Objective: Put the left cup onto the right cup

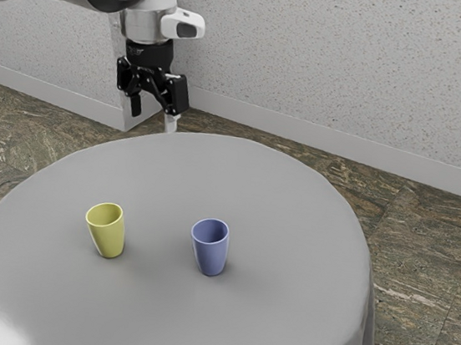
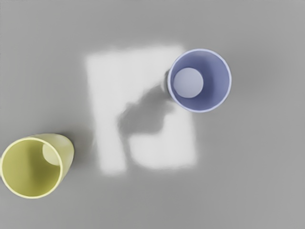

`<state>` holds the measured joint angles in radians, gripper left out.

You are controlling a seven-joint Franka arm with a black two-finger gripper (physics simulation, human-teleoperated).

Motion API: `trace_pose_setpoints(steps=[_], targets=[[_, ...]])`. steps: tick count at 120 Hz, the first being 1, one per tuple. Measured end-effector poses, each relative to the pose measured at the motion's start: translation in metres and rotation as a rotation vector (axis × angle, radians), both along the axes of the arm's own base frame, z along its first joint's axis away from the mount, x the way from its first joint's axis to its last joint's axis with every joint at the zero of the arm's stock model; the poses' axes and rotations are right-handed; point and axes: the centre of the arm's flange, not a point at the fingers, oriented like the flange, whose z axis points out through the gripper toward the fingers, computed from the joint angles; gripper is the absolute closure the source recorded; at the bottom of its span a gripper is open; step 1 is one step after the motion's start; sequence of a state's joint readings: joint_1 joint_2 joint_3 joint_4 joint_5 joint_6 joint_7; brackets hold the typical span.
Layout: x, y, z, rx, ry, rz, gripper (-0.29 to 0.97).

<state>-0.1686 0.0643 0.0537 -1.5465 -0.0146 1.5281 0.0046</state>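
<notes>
The yellow cup [image 1: 106, 229] is standing upright on the table [image 1: 308, 224], long axis vertical and mouth pointing up. It is apart from the blue cup [image 1: 209, 246], toward the exterior view's left. The wrist view is showing both cups' inner floors and the hand's shadow [image 2: 143, 114] between them. The exterior view is showing the gripper [image 1: 153, 117] hovering high above, fingers spread, gripping nothing.

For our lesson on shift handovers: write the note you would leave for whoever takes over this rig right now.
Jaws: open, empty, high above the table's far edge.
Yellow cup stands upright on the exterior view's left. Blue cup stands upright to its right, apart from it.
Done: nothing yet, neither cup is held or stacked.
Left: grasp the left cup, likely the yellow, lift it and set it onto the blue.
</notes>
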Motion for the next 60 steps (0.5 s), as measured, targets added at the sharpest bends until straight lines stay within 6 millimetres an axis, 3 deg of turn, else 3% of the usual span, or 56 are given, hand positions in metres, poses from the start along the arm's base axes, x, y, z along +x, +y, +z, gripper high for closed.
trace_pose_setpoints(steps=[37, 60], targets=[[0.002, -0.001, -0.007, 0.000, -0.004, 0.003, 0.00], [-0.001, 0.007, -0.026, -0.001, 0.005, 0.020, 0.00]])
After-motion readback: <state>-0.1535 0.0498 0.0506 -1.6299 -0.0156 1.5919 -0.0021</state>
